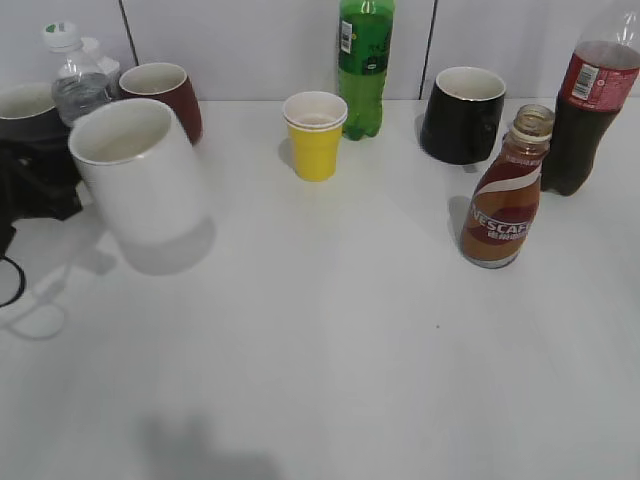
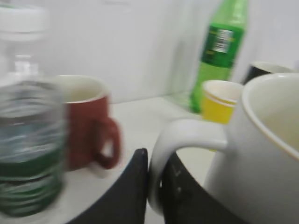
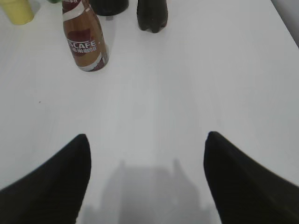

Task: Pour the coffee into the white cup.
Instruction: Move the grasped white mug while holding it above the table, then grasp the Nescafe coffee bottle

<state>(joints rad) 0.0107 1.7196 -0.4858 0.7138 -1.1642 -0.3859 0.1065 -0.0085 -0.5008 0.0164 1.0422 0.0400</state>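
The white cup (image 1: 135, 180) is at the left of the table, blurred and slightly tilted, with a soft shadow under it. In the left wrist view the cup (image 2: 261, 154) fills the right side. My left gripper (image 2: 154, 182) is shut on its handle; in the exterior view it shows as a dark shape (image 1: 45, 185) left of the cup. The coffee bottle (image 1: 503, 200) stands upright and uncapped at the right, also seen in the right wrist view (image 3: 86, 44). My right gripper (image 3: 145, 140) is open and empty over bare table, well short of the bottle.
A red mug (image 1: 165, 95) and a water bottle (image 1: 75, 75) stand behind the white cup. A yellow paper cup (image 1: 315, 135), a green bottle (image 1: 365, 65), a black mug (image 1: 462, 115) and a cola bottle (image 1: 590, 110) line the back.
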